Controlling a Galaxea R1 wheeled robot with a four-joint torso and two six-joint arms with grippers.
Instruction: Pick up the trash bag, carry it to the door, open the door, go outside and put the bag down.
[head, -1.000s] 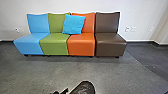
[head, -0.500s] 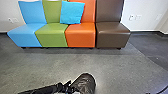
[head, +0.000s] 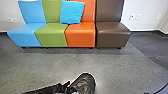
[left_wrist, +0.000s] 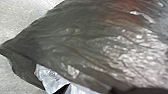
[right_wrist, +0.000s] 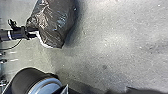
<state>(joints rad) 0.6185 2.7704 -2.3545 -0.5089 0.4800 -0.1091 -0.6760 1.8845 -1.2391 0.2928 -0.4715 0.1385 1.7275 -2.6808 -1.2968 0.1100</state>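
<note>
The trash bag (head: 84, 83) looks like glossy, wrinkled plastic; the floor (head: 110, 65) smooth, faintly shiny.

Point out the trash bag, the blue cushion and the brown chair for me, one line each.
Trash bag (right_wrist: 55, 21): right wrist view, on its wrinkled, shiny side.
Blue cushion (head: 72, 12): head view, middle of its front face.
Brown chair (head: 112, 37): head view, front of its seat.

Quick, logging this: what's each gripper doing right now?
Left gripper: closed, holding the trash bag.
Right gripper: open or closed cannot be told.
</note>
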